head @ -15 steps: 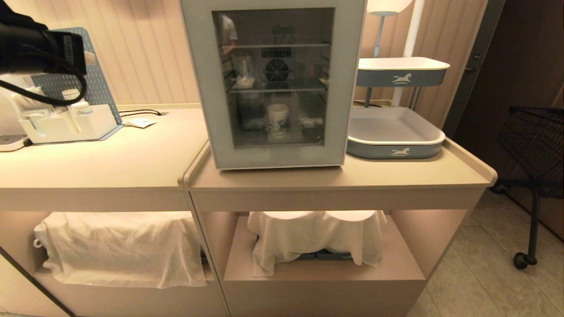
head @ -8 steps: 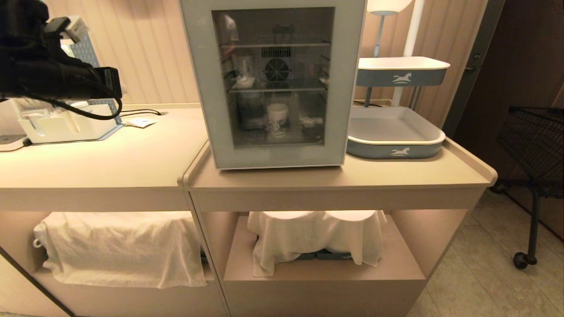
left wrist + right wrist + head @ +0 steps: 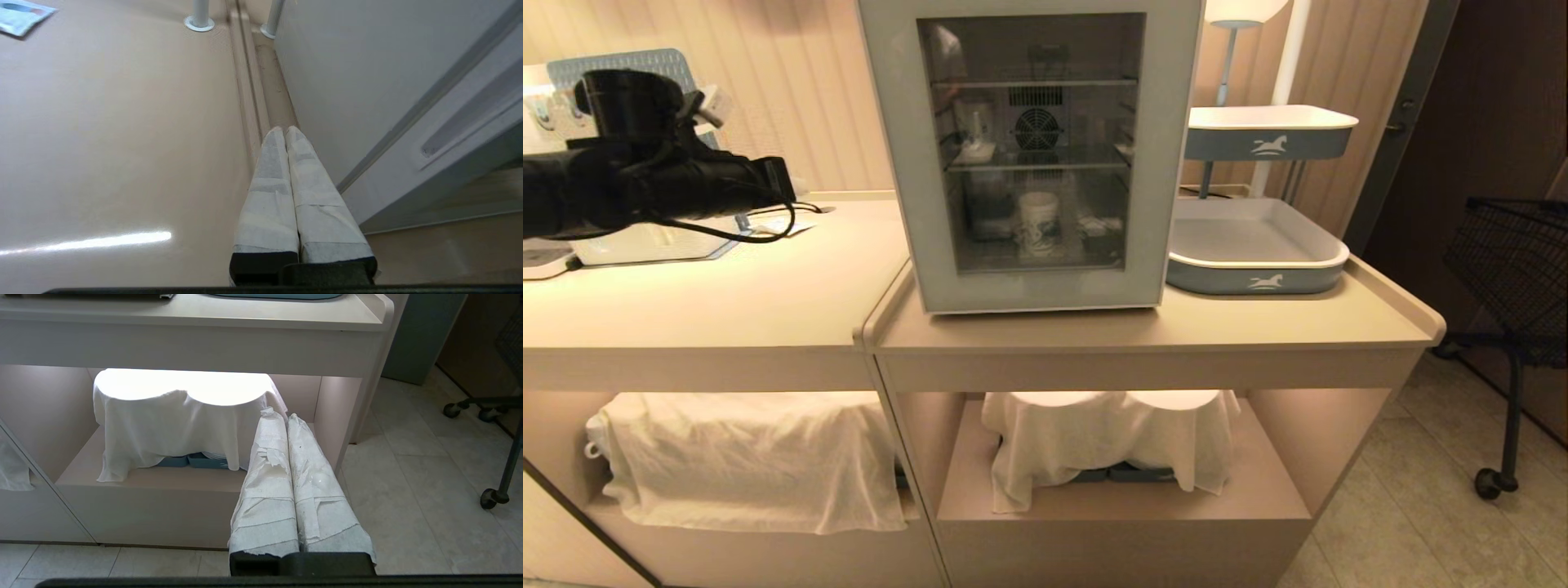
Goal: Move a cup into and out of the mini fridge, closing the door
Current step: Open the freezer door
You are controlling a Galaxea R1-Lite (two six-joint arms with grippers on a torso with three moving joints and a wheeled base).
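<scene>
My left pincer [image 3: 282,132], tips together, nears the mini fridge [image 3: 1029,155]; inside, the cup [image 3: 1037,222] looks light, crushable; grip mid-wall gently.

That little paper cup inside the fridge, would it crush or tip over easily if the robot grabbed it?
Probably both. The cup looks like thin paper and seems empty, so a hard squeeze would likely dent it. It stands upright, narrower at its base, behind the shut door, so a sideways nudge could tip it.
</scene>
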